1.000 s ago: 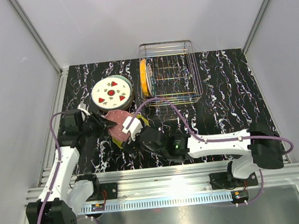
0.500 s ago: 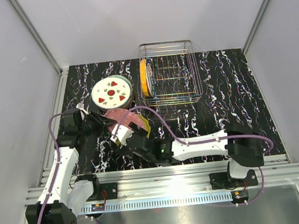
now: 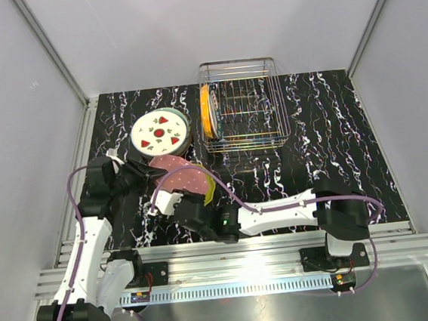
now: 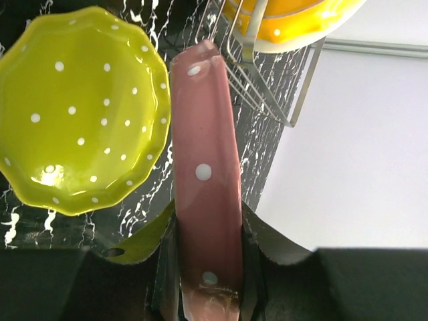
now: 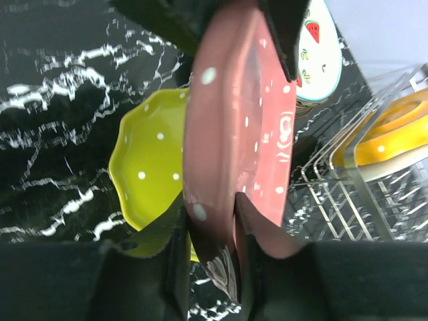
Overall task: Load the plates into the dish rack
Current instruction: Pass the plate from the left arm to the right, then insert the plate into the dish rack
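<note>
The pink dotted plate (image 3: 184, 175) is pinched at its rim by the left gripper (image 4: 208, 267) and, at a nearby part of the rim, by the right gripper (image 5: 210, 254), over a yellow-green scalloped plate (image 4: 80, 134). Probably it is being handed over, so that it can be carried to the dish rack (image 3: 273, 141), which is close by.

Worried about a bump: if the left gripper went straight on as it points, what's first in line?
The left gripper, shut on the pink plate, points at a corner of the rack by the orange plate; probably that wire first, depth unclear.
</note>
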